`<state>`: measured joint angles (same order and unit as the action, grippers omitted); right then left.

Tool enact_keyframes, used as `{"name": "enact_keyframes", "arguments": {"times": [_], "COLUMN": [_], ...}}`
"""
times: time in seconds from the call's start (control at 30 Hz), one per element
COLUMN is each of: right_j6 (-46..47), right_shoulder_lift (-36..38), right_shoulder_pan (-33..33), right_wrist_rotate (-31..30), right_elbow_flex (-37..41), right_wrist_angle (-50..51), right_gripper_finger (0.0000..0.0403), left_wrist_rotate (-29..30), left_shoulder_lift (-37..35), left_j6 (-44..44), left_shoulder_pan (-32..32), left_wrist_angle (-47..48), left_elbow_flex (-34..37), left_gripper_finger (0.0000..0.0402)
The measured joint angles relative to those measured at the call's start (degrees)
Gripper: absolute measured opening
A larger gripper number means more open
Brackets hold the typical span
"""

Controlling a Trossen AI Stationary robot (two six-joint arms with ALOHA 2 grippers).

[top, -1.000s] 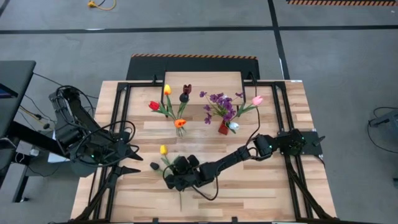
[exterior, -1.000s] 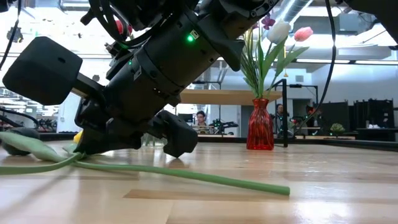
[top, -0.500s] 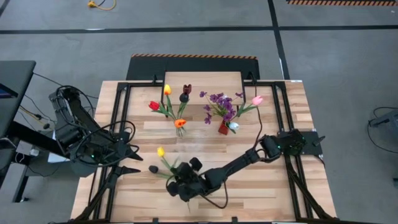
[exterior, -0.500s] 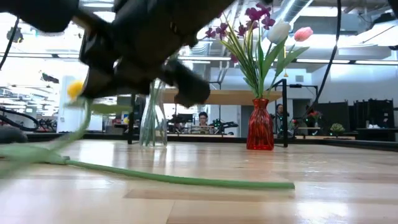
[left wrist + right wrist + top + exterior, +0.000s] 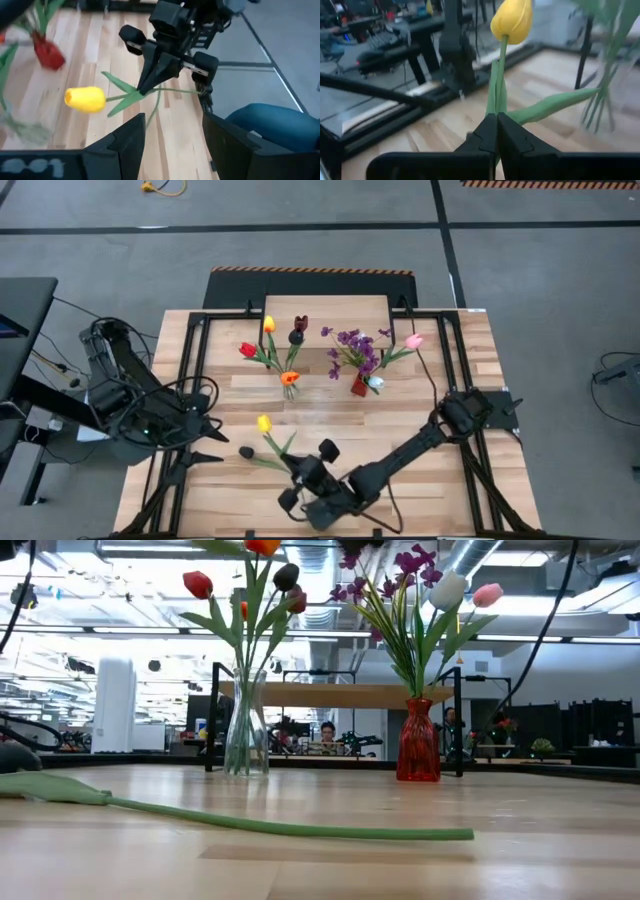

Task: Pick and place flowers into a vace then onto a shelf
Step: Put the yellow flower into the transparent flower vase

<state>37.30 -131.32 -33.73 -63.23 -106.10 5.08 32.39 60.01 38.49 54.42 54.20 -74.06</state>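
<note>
The right end effector point(image 5: 296, 471), near the front middle of the surface point(image 5: 440, 500), is clamped shut on the green stem of a yellow tulip point(image 5: 263, 423), whose head points toward the far left, lifted off the wood. The left end effector point(image 5: 205, 442) hovers at the left side with its fingers point(image 5: 127, 145) parted and nothing between them. Farther back, a clear vase point(image 5: 246, 730) and a red vase point(image 5: 418, 741) each hold flowers in front of the shelf point(image 5: 327, 310), and a loose green stem point(image 5: 290, 828) lies flat on the near wood.
</note>
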Motion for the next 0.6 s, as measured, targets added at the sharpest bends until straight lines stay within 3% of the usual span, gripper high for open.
{"name": "enact_keyframes", "arguments": {"times": [0.1, 0.3, 0.6], "right_j6": [-4.9, -15.4, -20.4], "right_shoulder_lift": [1.2, 1.3, 1.3], "right_shoulder_pan": [-2.1, -5.3, -6.4], "right_wrist_rotate": [-3.7, -9.2, -10.4], "right_elbow_flex": [0.0, -0.1, -0.1], "right_wrist_angle": [-3.0, -11.3, -15.2], "right_gripper_finger": [0.0000, 0.0000, 0.0000], "left_wrist_rotate": [2.5, 14.0, 11.8], "left_shoulder_lift": [0.0, -1.1, -11.3], "left_j6": [-3.5, -7.6, -19.8], "left_shoulder_pan": [1.6, 8.3, 11.8], "left_wrist_angle": [-2.6, -10.8, -45.1], "left_elbow_flex": [0.0, 4.3, 28.2], "left_gripper_finger": [0.0187, 0.0187, 0.0182]}}
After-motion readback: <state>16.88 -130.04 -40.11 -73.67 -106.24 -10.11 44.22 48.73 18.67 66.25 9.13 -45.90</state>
